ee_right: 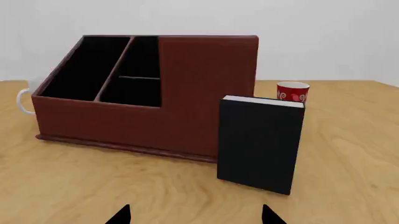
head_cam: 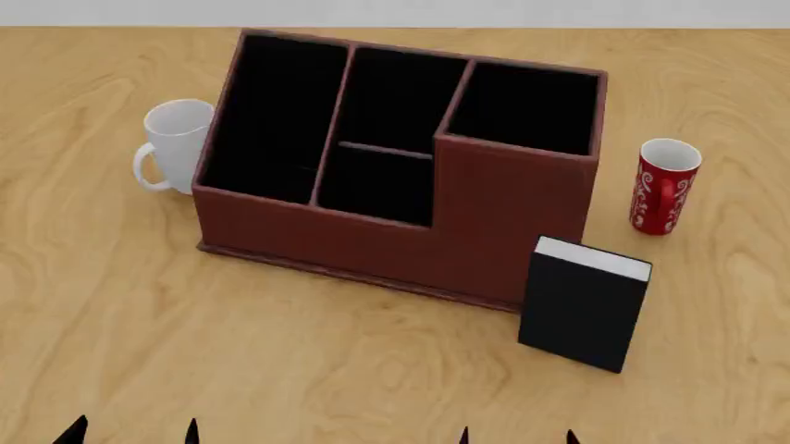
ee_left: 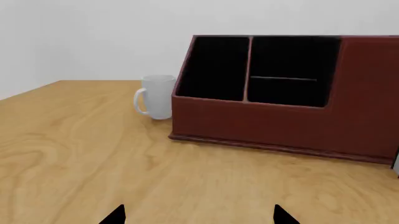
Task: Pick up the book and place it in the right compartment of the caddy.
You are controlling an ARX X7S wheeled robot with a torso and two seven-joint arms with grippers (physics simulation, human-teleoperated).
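The black book stands upright on the table, just in front of the caddy's right end; it also shows in the right wrist view as the book. The reddish-brown caddy has a tall right compartment with a black interior. My right gripper is open near the table's front edge, short of the book; only its fingertips show. My left gripper is open too, in front of the caddy's left part, with nothing between its fingertips.
A white mug stands left of the caddy, seen also in the left wrist view as the mug. A red patterned mug stands right of the caddy, behind the book. The wooden table spreads under everything.
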